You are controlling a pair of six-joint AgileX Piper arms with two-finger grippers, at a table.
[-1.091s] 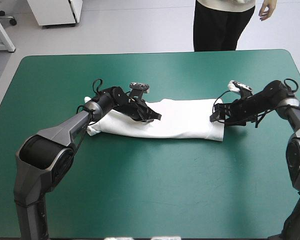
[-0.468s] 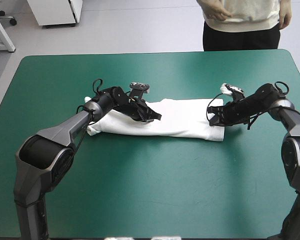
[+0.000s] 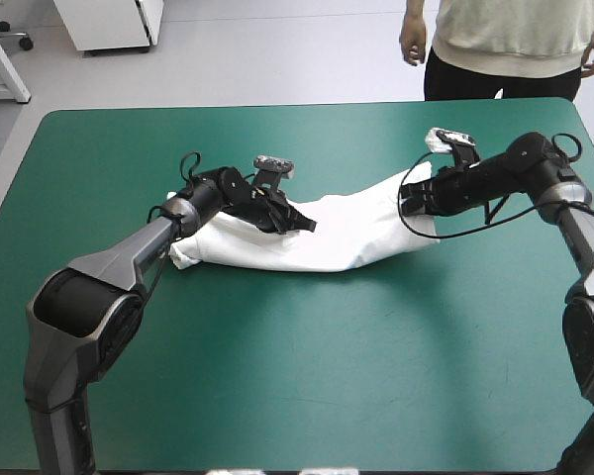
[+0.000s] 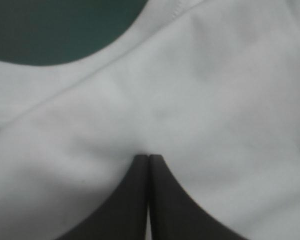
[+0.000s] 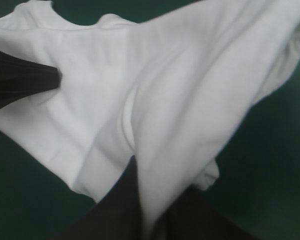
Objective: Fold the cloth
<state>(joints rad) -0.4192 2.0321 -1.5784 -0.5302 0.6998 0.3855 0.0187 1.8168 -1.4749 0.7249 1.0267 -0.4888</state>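
One gripper pinches the T-shirt (image 3: 346, 237), which we see stretched across the middle of the teal-green counter (image 3: 277, 376). At centre frame, the left gripper (image 3: 307, 225) has its fingers pressed together low over the cloth. Toward the upper right, the right gripper (image 3: 408, 198) clamps one end, with cloth between its fingers and that end held up off the counter.

Teal-green table cover (image 3: 297, 386)
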